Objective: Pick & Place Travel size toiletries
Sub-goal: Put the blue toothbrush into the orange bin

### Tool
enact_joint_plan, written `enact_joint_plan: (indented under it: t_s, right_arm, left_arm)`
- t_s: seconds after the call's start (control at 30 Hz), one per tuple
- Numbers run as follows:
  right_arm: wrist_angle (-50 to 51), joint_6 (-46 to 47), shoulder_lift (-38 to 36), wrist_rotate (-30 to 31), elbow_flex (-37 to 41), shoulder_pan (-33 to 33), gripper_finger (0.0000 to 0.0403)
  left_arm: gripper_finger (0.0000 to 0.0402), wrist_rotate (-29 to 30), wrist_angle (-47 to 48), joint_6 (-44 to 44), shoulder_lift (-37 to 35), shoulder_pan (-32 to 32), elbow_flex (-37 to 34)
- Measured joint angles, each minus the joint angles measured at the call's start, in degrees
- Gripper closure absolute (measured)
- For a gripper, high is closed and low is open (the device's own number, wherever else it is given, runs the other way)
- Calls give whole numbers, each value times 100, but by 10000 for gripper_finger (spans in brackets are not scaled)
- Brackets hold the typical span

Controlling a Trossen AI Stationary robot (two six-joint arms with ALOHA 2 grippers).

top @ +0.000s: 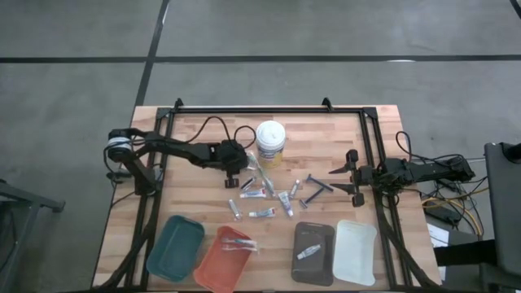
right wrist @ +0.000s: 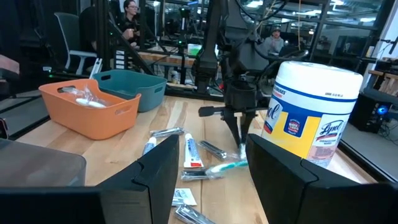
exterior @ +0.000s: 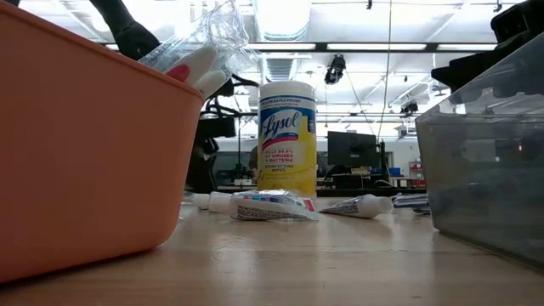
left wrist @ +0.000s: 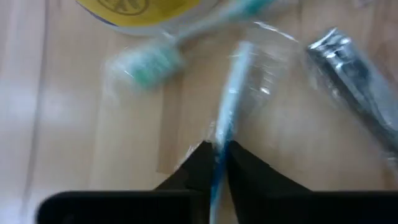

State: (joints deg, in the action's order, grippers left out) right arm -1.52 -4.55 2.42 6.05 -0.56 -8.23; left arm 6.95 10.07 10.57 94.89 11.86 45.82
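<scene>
Small tubes [top: 262, 213], wrapped toothbrushes and dark razors [top: 317, 189] lie scattered on the wooden table in front of the white-lidded tub [top: 270, 143]. My left gripper [left wrist: 217, 149] stands beside the tub, fingers pointing down [right wrist: 240, 144], shut on a blue-white toothbrush [left wrist: 231, 93] in clear wrap. A second toothbrush with green bristles [left wrist: 146, 65] lies by the tub. My right gripper [top: 347, 172] is open and empty at the table's right, its fingers wide apart in its wrist view [right wrist: 211, 168]. My left gripper pinches the wrapped toothbrush's handle near one end [left wrist: 219, 140] between its two fingers. The fingers come from above, pointing down, and the handle runs away from them toward the tub. Whether the toothbrush is clear of the table, I cannot tell.
Four trays stand along the near edge: teal [top: 175, 248], orange [top: 228, 248] with wrapped items in it, dark grey [top: 313, 244] with one tube, and white [top: 356, 251]. A wrapped razor [left wrist: 354, 68] lies close to the left gripper. People sit in the room beyond.
</scene>
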Motion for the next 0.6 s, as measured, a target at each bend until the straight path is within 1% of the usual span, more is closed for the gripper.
enact_joint_plan:
  t_s: [0.07,0.1,0.33,0.6]
  right_arm:
    - [0,-5,0,1,0,2,220]
    - [0,-9,0,0,0,0,220]
    - [0,-6,0,2,0,2,220]
    - [0,-2,0,1,0,1,220]
  left_arm:
    - [385,19,77,-134,-24,-88,1]
    - [387,34,107,-183,-39,-134,2]
    - [366,1,241,-212,-226,-466,-25]
    - [380,43,405,-509,-554,-895,-24]
